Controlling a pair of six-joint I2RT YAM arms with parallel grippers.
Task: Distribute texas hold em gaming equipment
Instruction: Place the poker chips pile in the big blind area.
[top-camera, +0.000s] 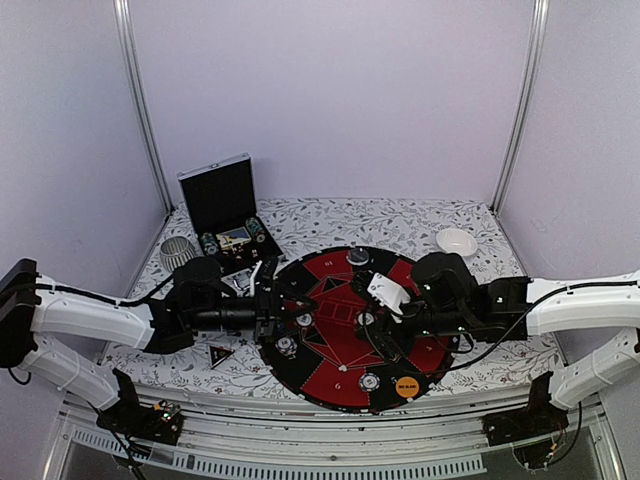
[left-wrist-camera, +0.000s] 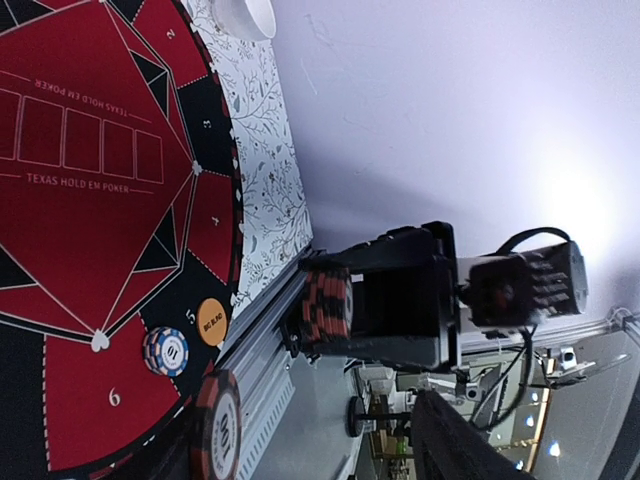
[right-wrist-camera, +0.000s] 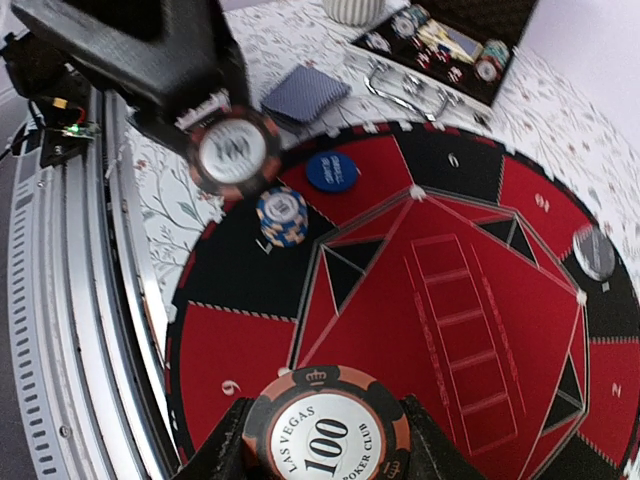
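Right gripper (right-wrist-camera: 322, 458) grips a 100 poker chip (right-wrist-camera: 325, 428) upright above the mat (right-wrist-camera: 470, 230)

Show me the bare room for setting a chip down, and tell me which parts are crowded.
Bare: the mat's red centre, inside the black seat ring, and the far cloth strip between the case and the white bowl. Crowded: the mat's left rim, where the left gripper, blue button and blue-white chip bunch, with cards just off it.

"LAS VEGAS 100" on orange chip (right-wrist-camera: 327, 432)
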